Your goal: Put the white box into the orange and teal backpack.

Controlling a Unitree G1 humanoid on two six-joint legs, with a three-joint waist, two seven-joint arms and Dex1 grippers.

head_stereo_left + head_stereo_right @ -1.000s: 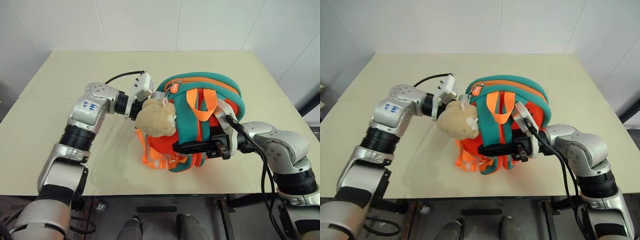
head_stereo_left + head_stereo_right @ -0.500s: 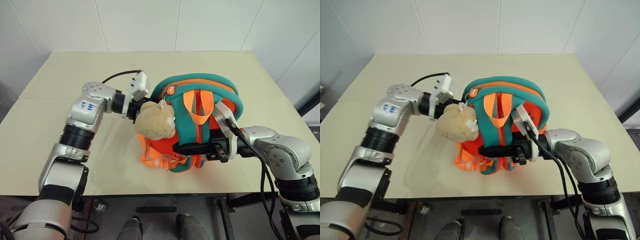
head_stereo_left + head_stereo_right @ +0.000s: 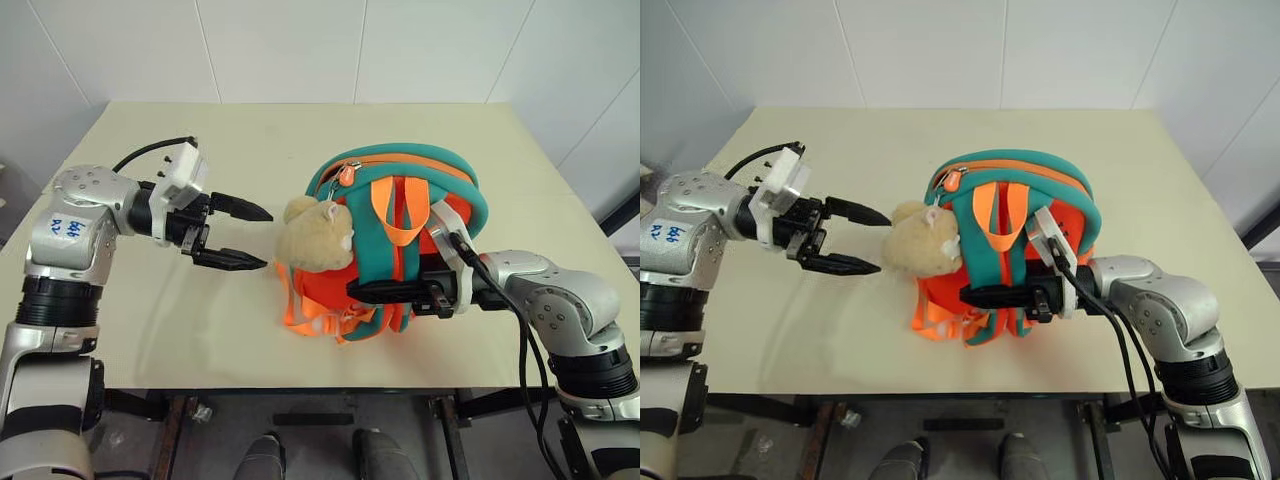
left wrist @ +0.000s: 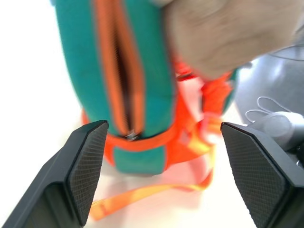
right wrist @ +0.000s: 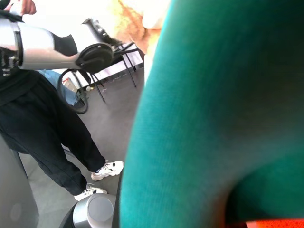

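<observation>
While R grip [image 3: 360, 293] stays clenched on backpack [image 3: 420, 190] strap: bag upright.
L grip [image 3: 255, 238]: released, empty.
Risk: strap slips, bag topples.

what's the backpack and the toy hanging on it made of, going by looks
Orange and teal backpack: looks like soft padded fabric, matte, with rounded puffy edges and flat woven orange straps. Plush toy: fuzzy beige pile, probably synthetic fur over stuffing.

Orange and teal backpack [image 3: 400, 245] upright on table [image 3: 150, 330].
</observation>
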